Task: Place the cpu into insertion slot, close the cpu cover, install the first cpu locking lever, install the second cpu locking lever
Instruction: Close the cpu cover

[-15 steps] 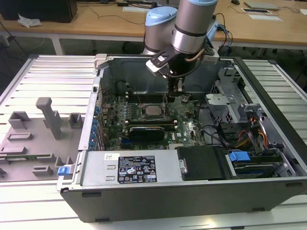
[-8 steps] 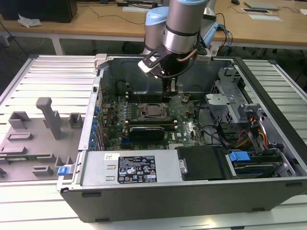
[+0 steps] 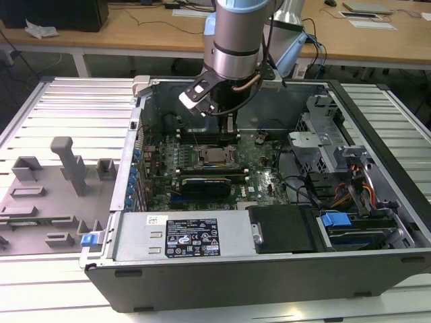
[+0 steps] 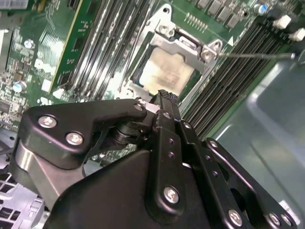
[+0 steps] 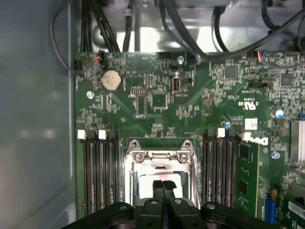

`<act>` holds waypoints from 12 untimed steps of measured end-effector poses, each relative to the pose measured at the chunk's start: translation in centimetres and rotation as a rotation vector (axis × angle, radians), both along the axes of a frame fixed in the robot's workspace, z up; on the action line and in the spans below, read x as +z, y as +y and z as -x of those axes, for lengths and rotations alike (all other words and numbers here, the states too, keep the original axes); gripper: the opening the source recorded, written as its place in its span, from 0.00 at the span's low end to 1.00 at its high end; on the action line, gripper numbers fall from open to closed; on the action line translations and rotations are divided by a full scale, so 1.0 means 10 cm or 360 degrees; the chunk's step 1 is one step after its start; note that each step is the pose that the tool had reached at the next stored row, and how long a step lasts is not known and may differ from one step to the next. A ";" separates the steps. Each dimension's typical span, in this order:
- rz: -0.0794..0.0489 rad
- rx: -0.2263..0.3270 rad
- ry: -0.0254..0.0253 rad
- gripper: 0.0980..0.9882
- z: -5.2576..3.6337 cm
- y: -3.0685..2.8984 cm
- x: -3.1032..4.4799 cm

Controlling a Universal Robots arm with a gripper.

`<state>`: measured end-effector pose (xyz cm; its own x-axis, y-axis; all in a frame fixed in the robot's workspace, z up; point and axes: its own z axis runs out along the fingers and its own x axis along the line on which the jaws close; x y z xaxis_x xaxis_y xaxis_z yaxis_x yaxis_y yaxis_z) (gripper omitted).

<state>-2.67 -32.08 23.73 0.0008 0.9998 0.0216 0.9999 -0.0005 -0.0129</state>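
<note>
The hand has its two fingertips pressed together with nothing between them, and it points down into the open computer case. Right beneath the tips lies the cpu, flat in its seat on the motherboard. Its pale metal top shows through the open centre of the cpu cover, which lies down around it. The tips sit over the chip's edge nearest the hand; whether they touch metal I cannot tell.

Beyond the far corner of the cover, a thin locking lever juts out across the memory slots and looks unlatched. So the chip appears placed and the cover lowered, and the work in hand seems to be settling the cover and latching it.

To do that well, I judge the joined tips should serve as one blunt pusher.
- They should bear on the cover's frame or on the lever rod, never on the chip's bare top or the green board.
- The push wants to be slow and square, since a tilted frame could shift the chip.
- The rod looks springy and narrow, so the tips could slide off it toward the memory slots either side of the hand.
- Meeting the rod near its bend rather than its free end should give steadier control.
</note>
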 end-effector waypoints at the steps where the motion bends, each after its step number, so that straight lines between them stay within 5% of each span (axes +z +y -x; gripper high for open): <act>1: 0.0000 0.0001 -0.00012 0.01 0.023 -0.004 -0.012; 5: -0.0004 0.0004 -0.00034 0.01 0.098 -0.014 -0.048; 12: -0.0004 0.0044 -0.00034 0.01 0.099 -0.014 -0.049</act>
